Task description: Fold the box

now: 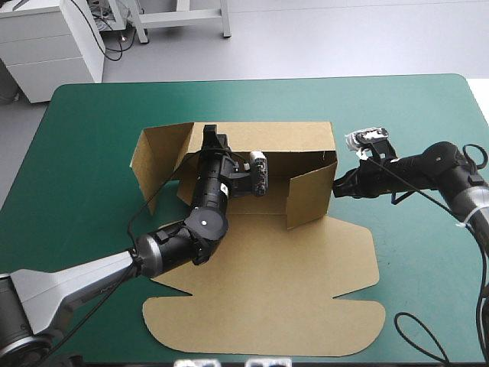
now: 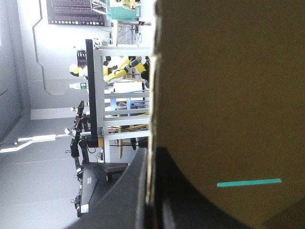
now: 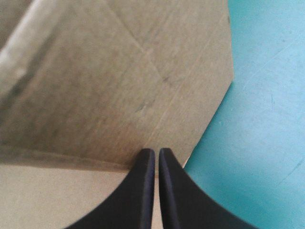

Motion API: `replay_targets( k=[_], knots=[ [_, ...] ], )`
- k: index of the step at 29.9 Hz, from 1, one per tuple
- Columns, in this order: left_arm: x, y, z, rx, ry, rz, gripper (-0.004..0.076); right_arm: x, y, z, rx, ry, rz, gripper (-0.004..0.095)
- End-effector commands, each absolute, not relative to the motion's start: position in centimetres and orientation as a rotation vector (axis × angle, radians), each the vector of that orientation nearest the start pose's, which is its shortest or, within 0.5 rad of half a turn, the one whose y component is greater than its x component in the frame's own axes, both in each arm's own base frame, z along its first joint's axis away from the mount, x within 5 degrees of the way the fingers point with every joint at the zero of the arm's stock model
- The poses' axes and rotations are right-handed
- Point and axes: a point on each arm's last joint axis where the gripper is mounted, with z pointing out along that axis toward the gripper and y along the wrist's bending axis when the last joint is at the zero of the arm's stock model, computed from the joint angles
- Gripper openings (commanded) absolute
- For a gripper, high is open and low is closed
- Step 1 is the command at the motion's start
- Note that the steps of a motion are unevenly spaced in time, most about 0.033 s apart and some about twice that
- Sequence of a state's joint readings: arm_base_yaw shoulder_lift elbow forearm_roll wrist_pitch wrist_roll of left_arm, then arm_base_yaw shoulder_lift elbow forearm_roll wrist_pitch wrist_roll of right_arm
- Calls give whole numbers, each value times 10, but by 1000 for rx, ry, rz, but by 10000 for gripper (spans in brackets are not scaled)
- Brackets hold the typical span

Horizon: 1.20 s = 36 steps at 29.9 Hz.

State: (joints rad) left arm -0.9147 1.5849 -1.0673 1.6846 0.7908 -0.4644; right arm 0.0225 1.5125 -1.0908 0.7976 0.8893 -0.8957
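The brown box [image 1: 260, 283], a cut sheet of plain corrugated board, lies in the middle of the table with the teal-green cover [image 1: 92, 138], and I judge it about half folded. The long back wall [image 1: 290, 138] stands up, and the left side wall [image 1: 157, 153] and the short right flap [image 1: 309, 195] are raised but lean loosely and are not yet tucked. The wide front part with rounded corners [image 1: 267, 321] is flat on the table. The left gripper [image 1: 210, 136] reaches inside and its black fingers pinch the top edge of the back wall. The right gripper [image 1: 336, 188] has its fingers almost together, and they seem to rest empty against the outside of the right flap. What is left, I think, is to tuck the walls. I see no brand, label or print on the board.
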Motion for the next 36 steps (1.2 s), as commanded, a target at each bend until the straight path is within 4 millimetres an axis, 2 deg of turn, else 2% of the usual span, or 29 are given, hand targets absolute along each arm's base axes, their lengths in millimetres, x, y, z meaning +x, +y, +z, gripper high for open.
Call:
replay_targets(
  k=[1, 8, 10, 18, 24, 29, 36],
  knots=[
    [254, -228, 334, 1282, 1178, 1051, -8, 295, 62, 302, -709, 2297, 670, 171],
    [254, -228, 334, 1282, 1178, 1051, -8, 293, 63, 301, -754, 2294, 682, 622],
    [254, -228, 334, 1282, 1178, 1051, -8, 294, 63, 301, -748, 2290, 674, 697],
    [254, -228, 334, 1282, 1178, 1051, -8, 299, 66, 305, -678, 2244, 677, 707],
    [254, -228, 334, 1280, 1179, 1053, -8, 300, 88, 300, -673, 2209, 621, 705],
    [254, -228, 334, 1280, 1179, 1053, -8, 299, 102, 286, -581, 2196, 550, 705],
    [254, -228, 334, 1279, 1179, 1054, -8, 298, 115, 294, -491, 2111, 520, 697]
  ],
)
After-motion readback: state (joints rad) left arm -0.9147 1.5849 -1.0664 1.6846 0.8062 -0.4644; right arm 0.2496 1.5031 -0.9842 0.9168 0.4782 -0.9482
